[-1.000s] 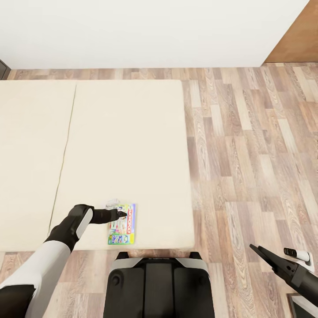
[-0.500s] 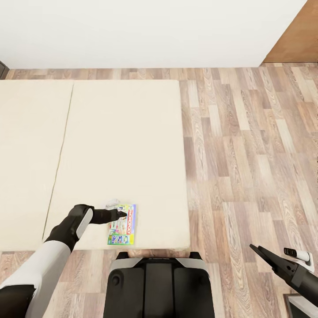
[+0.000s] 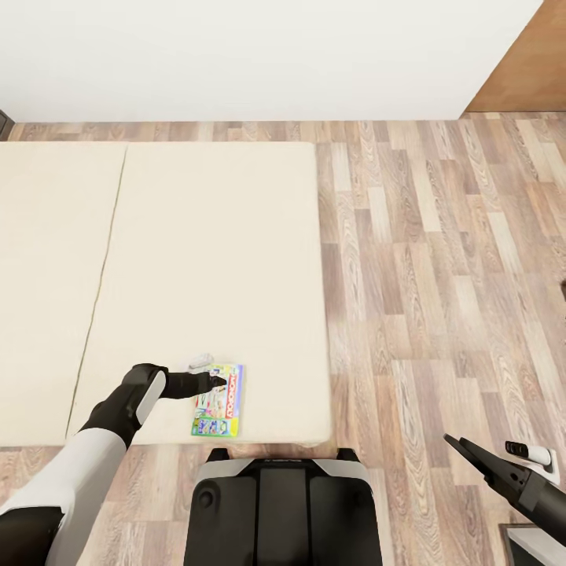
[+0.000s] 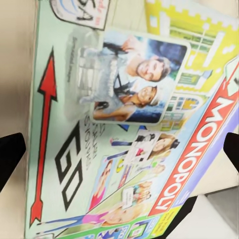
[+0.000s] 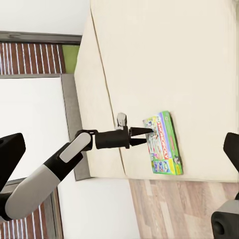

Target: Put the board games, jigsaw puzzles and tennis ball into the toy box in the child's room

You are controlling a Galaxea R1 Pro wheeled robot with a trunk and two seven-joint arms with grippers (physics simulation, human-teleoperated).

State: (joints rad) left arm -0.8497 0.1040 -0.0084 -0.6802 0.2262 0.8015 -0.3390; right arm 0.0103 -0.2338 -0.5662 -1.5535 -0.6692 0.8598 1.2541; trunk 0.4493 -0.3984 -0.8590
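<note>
A colourful Monopoly board game (image 3: 218, 401) sits at the near right corner of the cream bed (image 3: 196, 236). My left gripper (image 3: 222, 382) has its dark fingertips on the box's far edge and is shut on it. In the left wrist view the box lid (image 4: 124, 124) is very close, with a black finger (image 4: 10, 154) at each side. The right wrist view looks across at the left gripper (image 5: 145, 135) pinching the game (image 5: 163, 144). My right gripper (image 3: 456, 444) hangs open over the floor, low on the right. Toy box, table, puzzles and ball are out of view.
Wood-plank floor (image 3: 440, 259) stretches to the right of the bed. A white wall (image 3: 236, 55) runs along the back, with a brown wooden panel (image 3: 527, 63) at the back right. My own base (image 3: 283, 503) stands against the bed's near edge.
The camera has moved, so the bed has slid left in the picture. The board game stayed with my left gripper and now lies closer to the bed's right edge.
</note>
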